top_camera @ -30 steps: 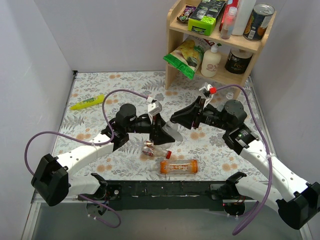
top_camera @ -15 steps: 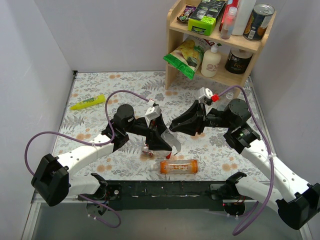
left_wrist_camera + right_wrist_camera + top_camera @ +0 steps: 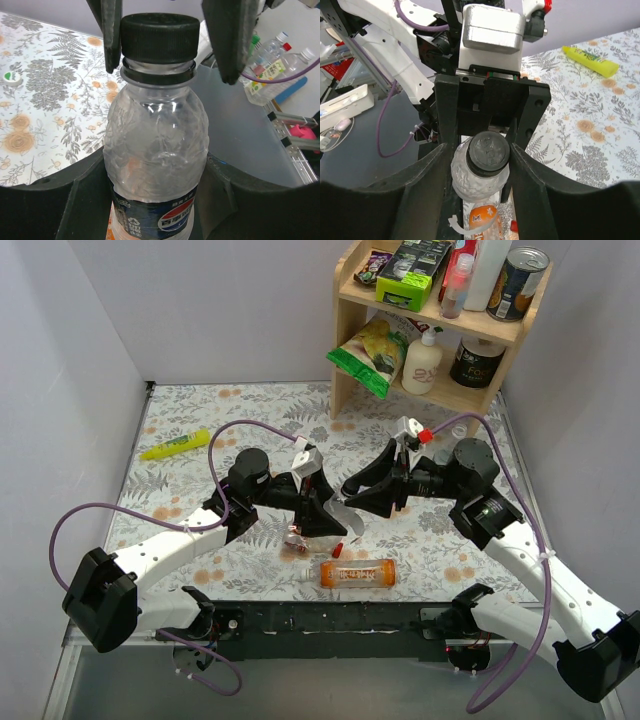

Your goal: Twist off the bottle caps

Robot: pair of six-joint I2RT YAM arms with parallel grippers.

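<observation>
Black cap (image 3: 160, 32) seated on dark-blue-labelled bottle (image 3: 155, 150), between fingers of right gripper (image 3: 171, 75). Fingers flank cap narrowly; cannot tell whether they press it. Left gripper (image 3: 330, 515) clamped on bottle body, over floral table (image 3: 200, 410). Reddish-labelled bottle (image 3: 303, 543) lies just below. Orange bottle (image 3: 357, 573) lies nearer front edge.
</observation>
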